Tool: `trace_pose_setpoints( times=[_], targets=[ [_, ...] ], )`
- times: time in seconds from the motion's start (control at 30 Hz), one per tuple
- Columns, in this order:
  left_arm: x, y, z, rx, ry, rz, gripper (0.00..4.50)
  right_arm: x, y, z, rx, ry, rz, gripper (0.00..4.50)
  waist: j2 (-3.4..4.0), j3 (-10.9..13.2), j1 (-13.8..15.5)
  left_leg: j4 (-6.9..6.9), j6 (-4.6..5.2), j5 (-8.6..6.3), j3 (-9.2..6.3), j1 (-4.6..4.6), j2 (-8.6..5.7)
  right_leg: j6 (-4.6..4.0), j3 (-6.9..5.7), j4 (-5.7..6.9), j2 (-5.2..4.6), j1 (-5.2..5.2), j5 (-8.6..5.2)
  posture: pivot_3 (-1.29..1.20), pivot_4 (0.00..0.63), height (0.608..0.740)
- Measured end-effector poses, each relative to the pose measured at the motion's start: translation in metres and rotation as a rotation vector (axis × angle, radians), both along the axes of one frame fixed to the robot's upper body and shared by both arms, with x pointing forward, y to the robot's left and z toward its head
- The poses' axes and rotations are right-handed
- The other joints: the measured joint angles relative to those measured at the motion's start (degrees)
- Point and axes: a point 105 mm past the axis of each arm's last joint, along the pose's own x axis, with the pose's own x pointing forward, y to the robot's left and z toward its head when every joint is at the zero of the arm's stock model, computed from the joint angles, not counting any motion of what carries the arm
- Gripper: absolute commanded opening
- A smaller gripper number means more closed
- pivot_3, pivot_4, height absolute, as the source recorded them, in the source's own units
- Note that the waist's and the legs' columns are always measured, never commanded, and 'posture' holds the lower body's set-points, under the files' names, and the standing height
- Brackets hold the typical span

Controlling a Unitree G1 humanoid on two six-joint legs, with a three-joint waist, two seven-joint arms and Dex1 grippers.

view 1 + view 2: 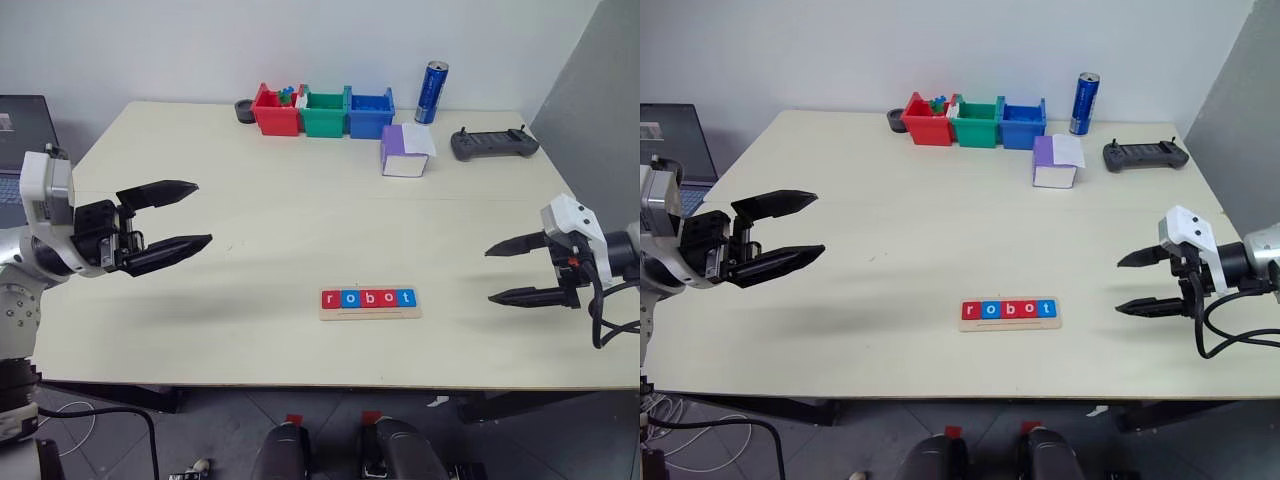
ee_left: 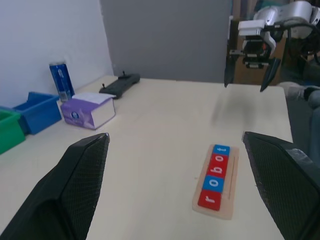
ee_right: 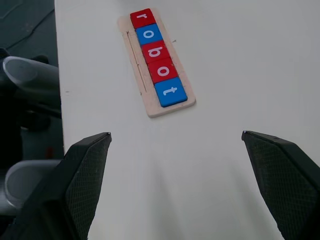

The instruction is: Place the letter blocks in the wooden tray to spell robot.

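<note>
The wooden tray (image 1: 370,303) lies near the table's front edge, a little right of centre. Several letter blocks (image 1: 368,298) sit side by side in it, red and blue, reading r, o, b, o, t. My left gripper (image 1: 182,214) hovers above the table far to the tray's left, open and holding nothing. My right gripper (image 1: 505,272) hangs to the tray's right, also open and empty. The tray (image 3: 156,64) with its blocks lies ahead of the right fingers in the right wrist view, and the tray (image 2: 216,182) shows in the left wrist view too.
At the back of the table stand a red bin (image 1: 275,111), a green bin (image 1: 324,113) and a blue bin (image 1: 370,113), a blue can (image 1: 432,92), a purple-and-white box (image 1: 406,151) and a black controller (image 1: 494,144). A laptop (image 1: 22,140) sits off the left edge.
</note>
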Motion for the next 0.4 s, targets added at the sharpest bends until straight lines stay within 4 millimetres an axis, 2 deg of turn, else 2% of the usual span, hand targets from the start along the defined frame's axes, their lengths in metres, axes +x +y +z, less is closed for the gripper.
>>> trace_pose_setpoints(
  times=[0.4],
  targets=[
    [0.0013,-0.0002,-0.0024,0.033,0.010,0.060,4.50,0.0036,-0.0012,-0.0085,-0.007,0.017,0.007,4.45,0.00,0.0,0.1,0.02,0.00,0.00,0.01,-0.02,-0.01,0.00,0.02,-0.01,-0.01,-0.02,0.00,0.00,0.150,0.740]
  ],
)
